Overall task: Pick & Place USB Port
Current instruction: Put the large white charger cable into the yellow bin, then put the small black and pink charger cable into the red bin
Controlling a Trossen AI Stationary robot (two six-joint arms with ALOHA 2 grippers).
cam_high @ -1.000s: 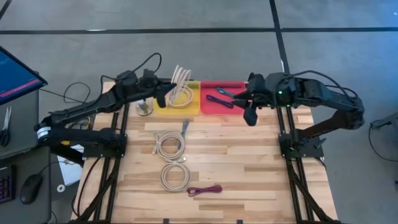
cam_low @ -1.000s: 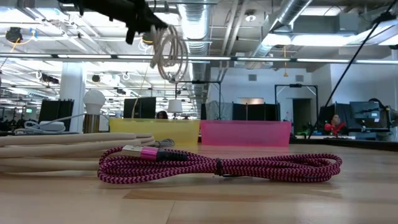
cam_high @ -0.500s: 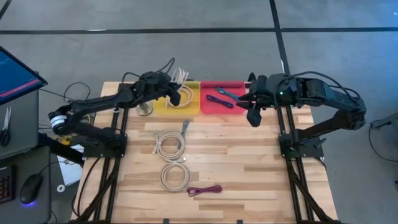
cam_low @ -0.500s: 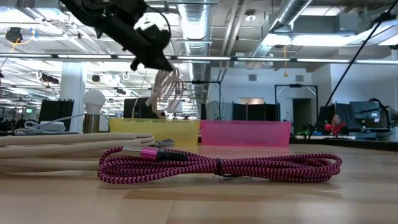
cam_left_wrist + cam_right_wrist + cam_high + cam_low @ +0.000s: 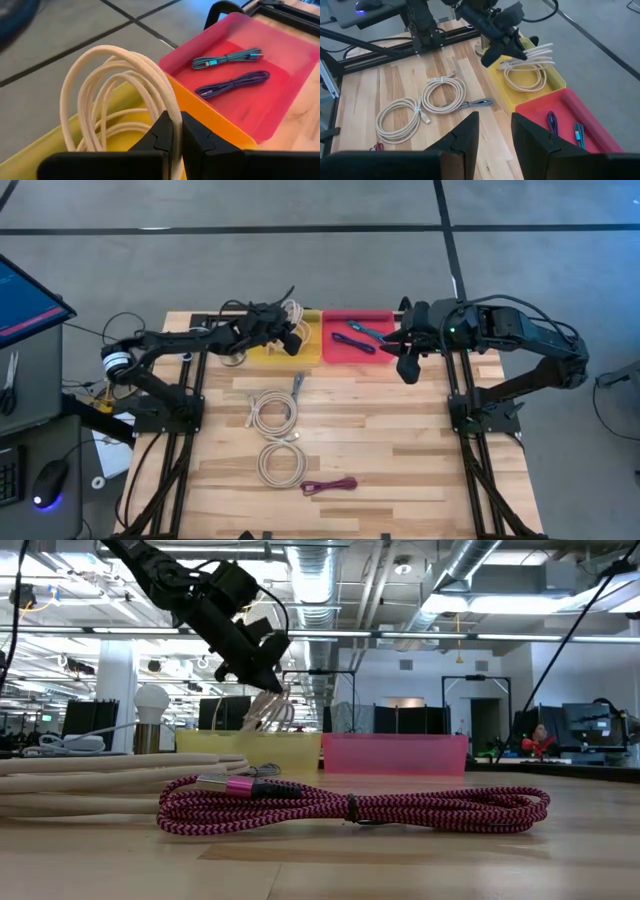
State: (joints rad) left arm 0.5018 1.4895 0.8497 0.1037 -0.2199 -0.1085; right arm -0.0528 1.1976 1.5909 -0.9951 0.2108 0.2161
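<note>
Lowered since the earlier frame, the left gripper (image 5: 172, 142) pinches the cream cable coil (image 5: 125, 85) over the yellow bin (image 5: 283, 348); release once it sits inside. Right gripper (image 5: 492, 132) waits, jaws apart.

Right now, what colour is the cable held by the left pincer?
Cream; the cable shows best in the left wrist view.

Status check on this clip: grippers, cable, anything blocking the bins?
Left gripper shut on cream cable, hanging it into the yellow bin. Right gripper open, waiting beside the red bin. Another cream coil already in the yellow bin; nothing blocking.
</note>
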